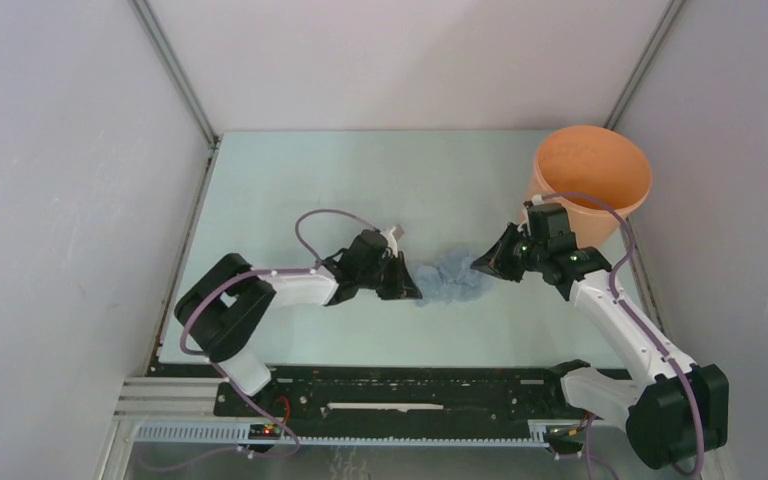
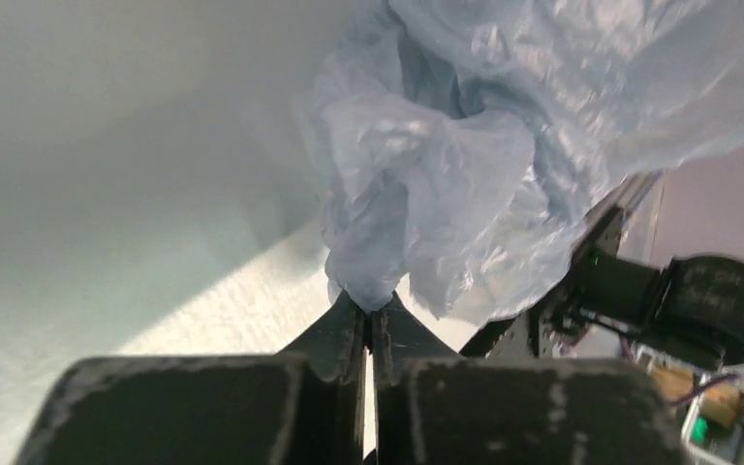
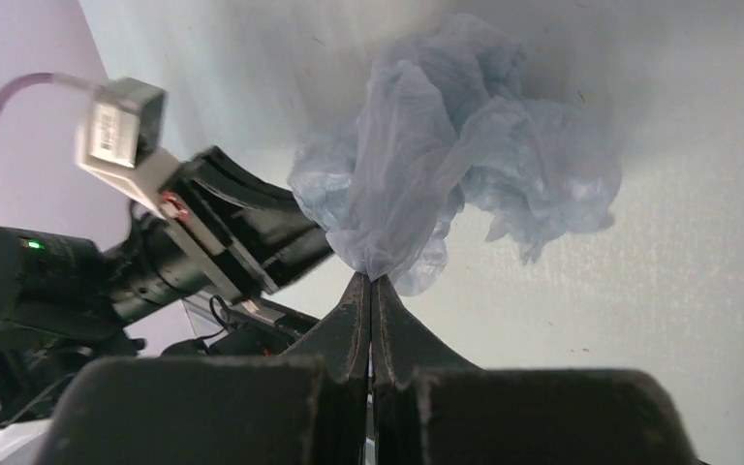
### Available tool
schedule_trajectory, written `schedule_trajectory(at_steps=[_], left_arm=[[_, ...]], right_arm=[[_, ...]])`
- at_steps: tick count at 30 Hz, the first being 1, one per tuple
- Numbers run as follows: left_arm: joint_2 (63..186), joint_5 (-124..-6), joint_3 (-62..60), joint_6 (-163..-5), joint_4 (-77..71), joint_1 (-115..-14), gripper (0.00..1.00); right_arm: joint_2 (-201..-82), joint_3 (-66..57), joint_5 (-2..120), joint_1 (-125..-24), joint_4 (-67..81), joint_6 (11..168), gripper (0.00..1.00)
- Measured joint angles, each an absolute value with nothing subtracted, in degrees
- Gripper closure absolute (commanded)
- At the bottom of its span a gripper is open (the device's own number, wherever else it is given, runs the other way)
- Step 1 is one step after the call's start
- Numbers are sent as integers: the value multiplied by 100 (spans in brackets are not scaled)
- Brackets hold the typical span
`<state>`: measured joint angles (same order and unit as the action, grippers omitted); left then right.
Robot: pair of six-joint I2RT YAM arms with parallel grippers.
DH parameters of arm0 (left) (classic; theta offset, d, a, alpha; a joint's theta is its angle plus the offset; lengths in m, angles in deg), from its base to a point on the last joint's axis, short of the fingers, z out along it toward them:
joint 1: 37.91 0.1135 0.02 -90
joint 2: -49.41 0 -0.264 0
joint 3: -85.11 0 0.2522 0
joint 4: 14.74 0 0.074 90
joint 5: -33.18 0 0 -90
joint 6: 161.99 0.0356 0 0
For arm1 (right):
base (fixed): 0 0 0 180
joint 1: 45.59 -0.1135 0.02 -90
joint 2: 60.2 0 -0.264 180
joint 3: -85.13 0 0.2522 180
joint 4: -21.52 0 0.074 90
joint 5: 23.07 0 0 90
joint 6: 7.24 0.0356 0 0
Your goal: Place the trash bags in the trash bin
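Note:
The pale blue-grey trash bag [image 1: 450, 278] hangs crumpled between my two grippers. My left gripper [image 1: 412, 285] is shut on the bag's left edge; in the left wrist view the film [image 2: 446, 165] bunches out of the closed tips [image 2: 368, 305]. My right gripper [image 1: 478, 265] is shut on the bag's right edge; in the right wrist view the bag [image 3: 446, 165] rises from the pinched tips [image 3: 370, 278]. The orange trash bin [image 1: 592, 178] stands upright at the back right, behind the right arm, and looks empty.
Grey walls enclose the pale table [image 1: 310, 190] on the left, back and right. A black rail [image 1: 400, 390] runs along the near edge. The left arm's wrist and camera [image 3: 126, 126] show in the right wrist view.

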<state>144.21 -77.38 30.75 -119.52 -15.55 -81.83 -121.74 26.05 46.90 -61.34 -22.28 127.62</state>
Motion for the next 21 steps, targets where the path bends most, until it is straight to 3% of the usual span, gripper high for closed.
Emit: schedule_trajectory(at_steps=[5,9,12,14,17,21], left_arm=[[13761,-6874,2010,-11594,294,-7665,100],[12906,-5731,67,-10846,2047,-7303,100],[12246,-4916,-1528,-10151,2491,-7764,100],[11687,-4529,-1941,-9933,2460,-8218,100],[10723,-4557,-1441,-10271,2513,-7867,100],[10566,-5257,780,-11194,2281,-6870,100]], right_arm=[[-12390,2093,4635,-6130,-2309,12688,100],[-12644,517,4436,-6204,-2761,12498,100],[-12502,-1054,4799,-6729,-2619,12091,100],[-12203,-1563,4989,-7251,-2198,11855,100],[-11545,-1365,5002,-7548,-1760,11750,100],[-11641,-202,4889,-7288,-1800,11798,100]])
